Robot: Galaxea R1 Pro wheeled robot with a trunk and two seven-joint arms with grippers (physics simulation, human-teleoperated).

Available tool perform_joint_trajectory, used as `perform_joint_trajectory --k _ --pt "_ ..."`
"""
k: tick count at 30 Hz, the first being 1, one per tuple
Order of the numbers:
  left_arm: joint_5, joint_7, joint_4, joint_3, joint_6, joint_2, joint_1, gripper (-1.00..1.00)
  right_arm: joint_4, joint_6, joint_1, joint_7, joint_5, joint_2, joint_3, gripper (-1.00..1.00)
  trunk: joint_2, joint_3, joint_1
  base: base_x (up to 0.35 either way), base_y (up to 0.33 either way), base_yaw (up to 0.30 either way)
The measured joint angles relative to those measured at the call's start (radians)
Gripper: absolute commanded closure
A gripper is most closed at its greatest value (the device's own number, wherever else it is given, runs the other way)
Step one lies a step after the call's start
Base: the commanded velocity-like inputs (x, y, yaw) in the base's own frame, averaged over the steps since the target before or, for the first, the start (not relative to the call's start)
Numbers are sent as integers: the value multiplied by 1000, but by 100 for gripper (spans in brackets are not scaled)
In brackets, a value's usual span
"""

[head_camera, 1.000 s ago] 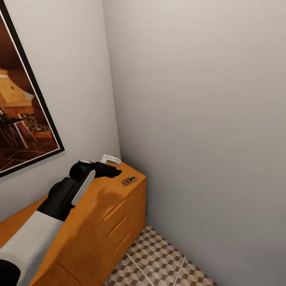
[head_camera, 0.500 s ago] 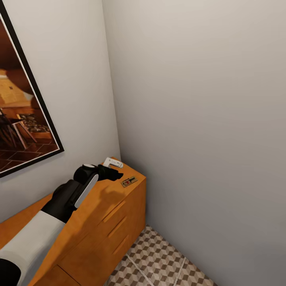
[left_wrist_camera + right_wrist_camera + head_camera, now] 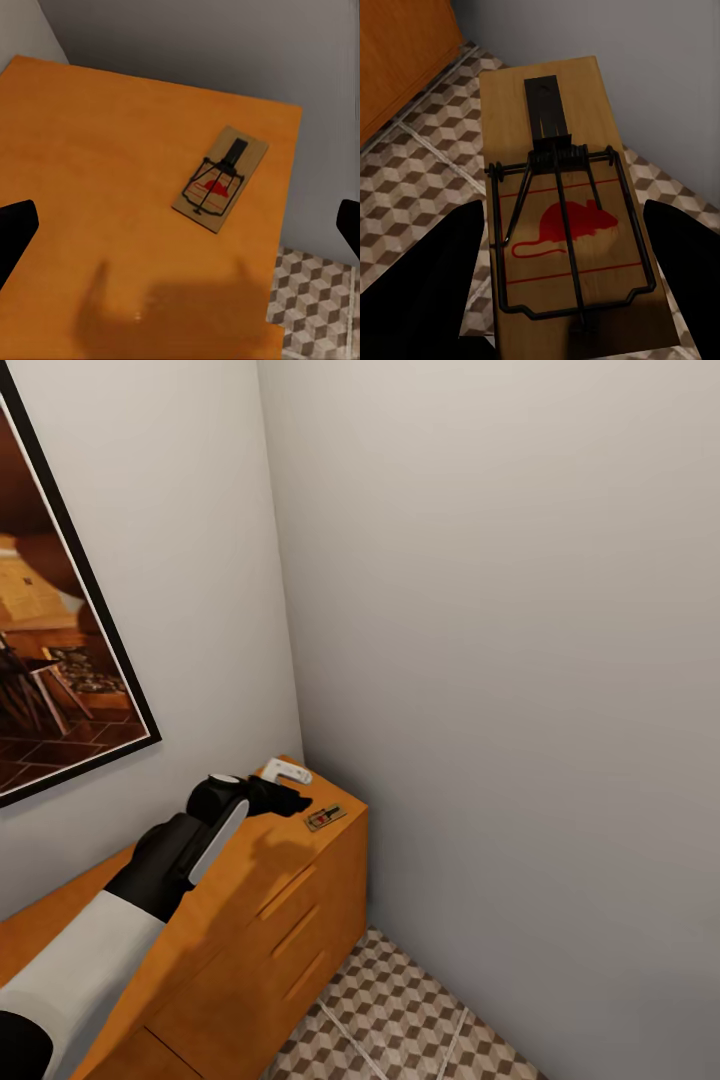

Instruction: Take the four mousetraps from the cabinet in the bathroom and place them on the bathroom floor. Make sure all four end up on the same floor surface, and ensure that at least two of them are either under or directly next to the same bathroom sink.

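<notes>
One mousetrap [image 3: 325, 817] [image 3: 220, 180], a tan board with dark wire and a red spot, lies flat near the far corner of the orange-tan cabinet [image 3: 270, 870] [image 3: 90, 150]. My left gripper [image 3: 298, 800] [image 3: 181, 229] hovers just short of it, open, with one dark fingertip at each side of the left wrist view. A second mousetrap [image 3: 562, 225] with a red mouse print sits between the dark fingers [image 3: 427, 292] of my right gripper [image 3: 562, 277], which is shut on it above the cube-patterned bathroom floor [image 3: 427, 150] [image 3: 400, 1020].
A small white part of my left wrist shows over the cabinet top by the wall, just behind my left gripper. Grey walls meet in a corner behind the cabinet. A framed picture [image 3: 60, 660] hangs on the left wall. Drawer fronts [image 3: 290, 930] face the tiled floor.
My left gripper has moved a little forward and down toward the mousetrap on the cabinet. The white part of my left wrist has moved and tilted along with the arm.
</notes>
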Motion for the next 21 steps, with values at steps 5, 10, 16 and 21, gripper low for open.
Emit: perform_joint_trajectory --k 5,10,16,21 --pt "-1 -57 8 -14 -2 0 0 -100 0 0 0 0 0 0 0 100 0 0 0 0 0 0" --pt "-2 -87 35 -17 -4 0 0 -100 0 0 0 0 0 0 0 100 0 0 0 0 0 0" --pt "-2 -93 47 -27 -4 0 0 -100 0 0 0 0 0 0 0 100 0 0 0 0 0 0" --pt "-2 -93 51 -35 -5 0 0 -100 0 0 0 0 0 0 0 100 0 0 0 0 0 0"
